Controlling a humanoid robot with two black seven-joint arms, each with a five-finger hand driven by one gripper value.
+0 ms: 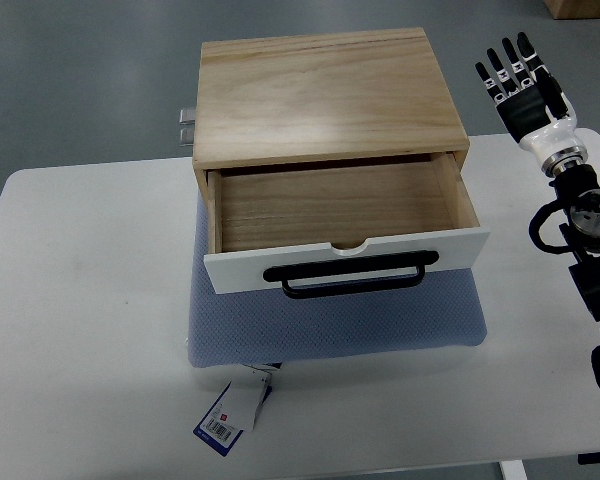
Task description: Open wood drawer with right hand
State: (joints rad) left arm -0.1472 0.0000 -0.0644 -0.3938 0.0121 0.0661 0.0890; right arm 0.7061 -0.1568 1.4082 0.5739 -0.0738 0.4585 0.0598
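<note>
Standing on a white table [90, 330], a light wood box [325, 95] has its drawer [345, 225] pulled well out toward the robot's side. The drawer's inside is bare wood, with nothing lying in it. Its front panel is white, with a small half-round notch cut in the top edge and a black bar handle [352, 276] running across the lower part. The front hangs out over a blue-grey mat [340, 325] that lies under the box and spreads toward the near edge of the table. A white and blue tag [232, 415] sticks out from the mat's near left corner and lies flat on the table. On the box's left side, near the back, a small metal fitting [186, 127] shows.

The right hand [522, 85] is off to the right of the box, level with its back half and well apart from the drawer and its handle. Its black fingers [500, 68] are stretched out straight and close together, pointing away from the robot, and they hold nothing. The white wrist and the dark forearm with its cables run down along the table's right edge. A corner of something brown [580, 8] shows at the top right on the grey floor.
</note>
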